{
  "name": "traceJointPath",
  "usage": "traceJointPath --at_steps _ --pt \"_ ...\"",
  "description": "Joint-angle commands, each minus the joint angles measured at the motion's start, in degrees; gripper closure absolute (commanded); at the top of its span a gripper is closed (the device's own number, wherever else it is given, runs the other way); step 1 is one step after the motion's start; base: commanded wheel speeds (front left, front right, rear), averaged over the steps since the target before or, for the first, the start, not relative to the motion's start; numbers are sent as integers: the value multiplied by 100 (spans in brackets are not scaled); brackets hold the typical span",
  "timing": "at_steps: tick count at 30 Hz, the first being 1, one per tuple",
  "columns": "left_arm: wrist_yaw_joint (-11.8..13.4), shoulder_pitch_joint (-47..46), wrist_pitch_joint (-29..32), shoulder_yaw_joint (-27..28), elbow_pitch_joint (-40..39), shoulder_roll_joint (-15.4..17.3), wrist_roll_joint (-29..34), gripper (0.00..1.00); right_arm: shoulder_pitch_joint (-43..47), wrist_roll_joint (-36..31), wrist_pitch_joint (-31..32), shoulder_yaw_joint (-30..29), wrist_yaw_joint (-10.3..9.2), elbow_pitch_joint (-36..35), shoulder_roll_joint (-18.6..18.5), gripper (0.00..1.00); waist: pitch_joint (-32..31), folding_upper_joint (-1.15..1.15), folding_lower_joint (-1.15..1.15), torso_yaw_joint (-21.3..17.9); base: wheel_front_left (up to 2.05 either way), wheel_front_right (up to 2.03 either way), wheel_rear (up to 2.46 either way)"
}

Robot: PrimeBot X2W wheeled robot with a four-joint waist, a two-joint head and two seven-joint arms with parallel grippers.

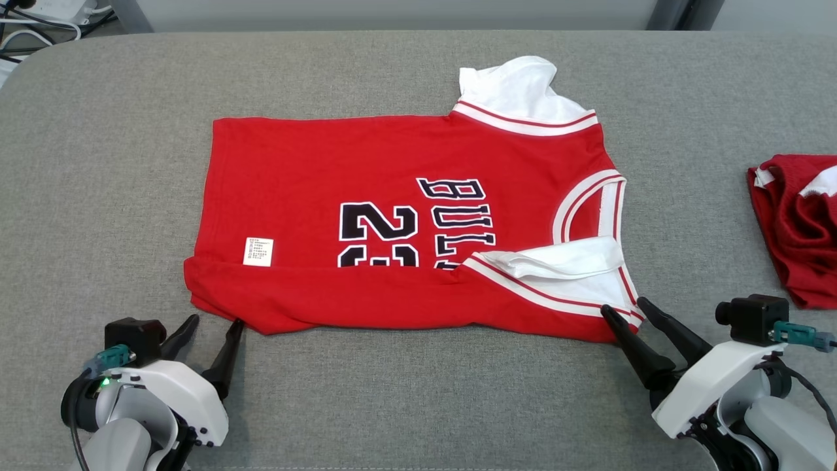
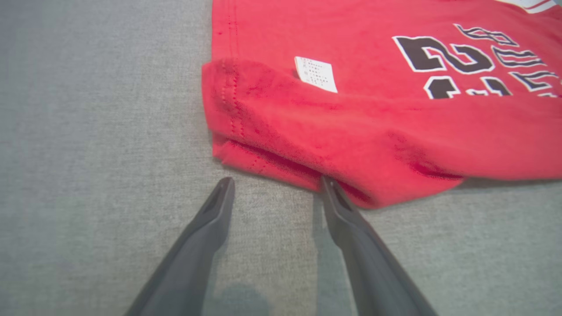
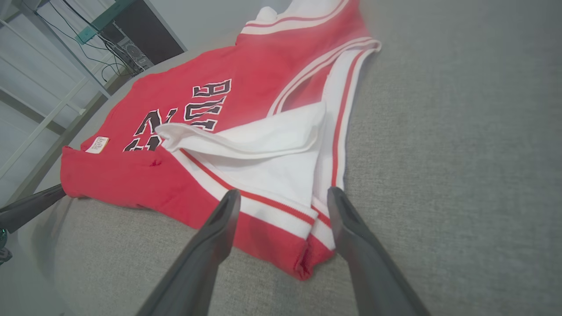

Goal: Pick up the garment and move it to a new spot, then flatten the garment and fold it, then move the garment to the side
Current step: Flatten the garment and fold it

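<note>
Red white-trimmed basketball jersey lies flat, its folded near edge hiding half the black lettering; left gripper and right gripper gape, gripping nothing.

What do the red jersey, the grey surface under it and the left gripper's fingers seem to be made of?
Red jersey: soft matte knit, perhaps cotton or polyester; it drapes and shows stitched hems. Grey surface: coarse woven cloth, weave visible. Fingers of the left gripper: smooth dark matte, probably plastic or rubber.
</note>
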Motion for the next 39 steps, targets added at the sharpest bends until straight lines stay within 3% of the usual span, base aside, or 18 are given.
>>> traceJointPath --at_steps 1,14,39 --pt "27 -244 -121 155 -62 184 72 0 178 -70 -94 -2 8 -63 -71 0 -6 0 0 4 0 0 0" --pt "56 -164 -498 -134 -70 -18 257 0 369 2 -141 18 8 66 50 0 -176 0 0 64 0 0 0" --pt "68 -519 -836 -480 498 -67 574 0 403 49 -183 101 8 196 130 0 -213 0 0 -60 0 0 0"
